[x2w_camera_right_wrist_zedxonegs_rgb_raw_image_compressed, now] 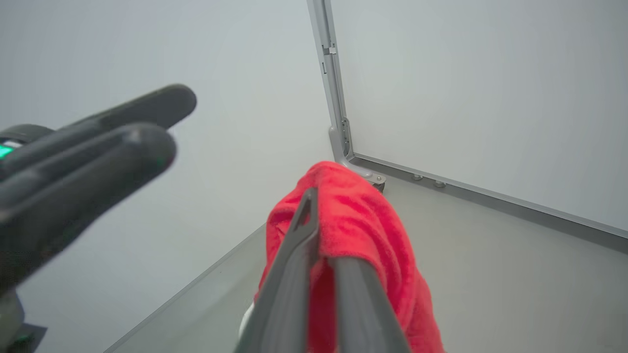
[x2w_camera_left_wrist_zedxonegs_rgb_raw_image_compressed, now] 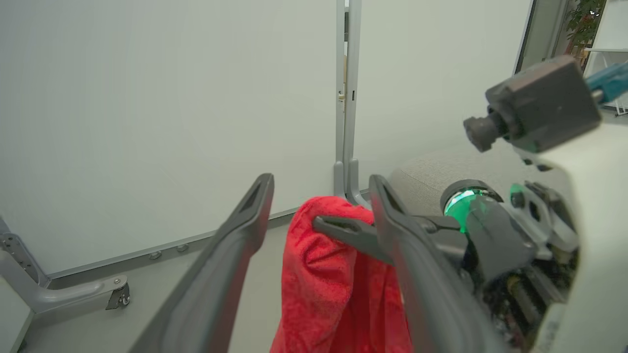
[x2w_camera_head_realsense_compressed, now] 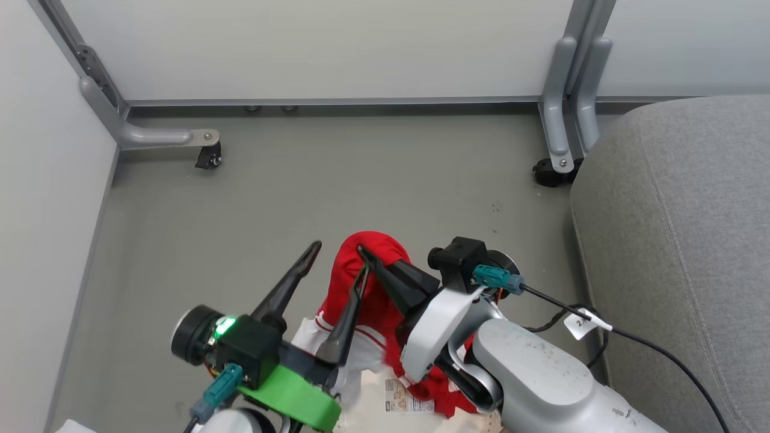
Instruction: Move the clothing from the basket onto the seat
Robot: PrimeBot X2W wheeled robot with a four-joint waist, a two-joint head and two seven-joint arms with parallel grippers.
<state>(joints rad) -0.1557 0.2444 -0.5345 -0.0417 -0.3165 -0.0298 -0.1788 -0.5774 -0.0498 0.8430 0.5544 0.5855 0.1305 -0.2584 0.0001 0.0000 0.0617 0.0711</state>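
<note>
Our right gripper (x2w_camera_head_realsense_compressed: 363, 252) is clenched on the red clothing (x2w_camera_head_realsense_compressed: 376, 240). Our left gripper (x2w_camera_head_realsense_compressed: 340, 260) is spread open beside it. The head view adds the basket (x2w_camera_head_realsense_compressed: 370, 400) beneath and the grey seat (x2w_camera_head_realsense_compressed: 680, 240) to the right. The wrist views show the fabric draped over the fingertips.

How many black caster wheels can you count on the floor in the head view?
2. The left caster is at the far left under a grey foot; the right caster is beside the seat. Others may be hidden.
</note>
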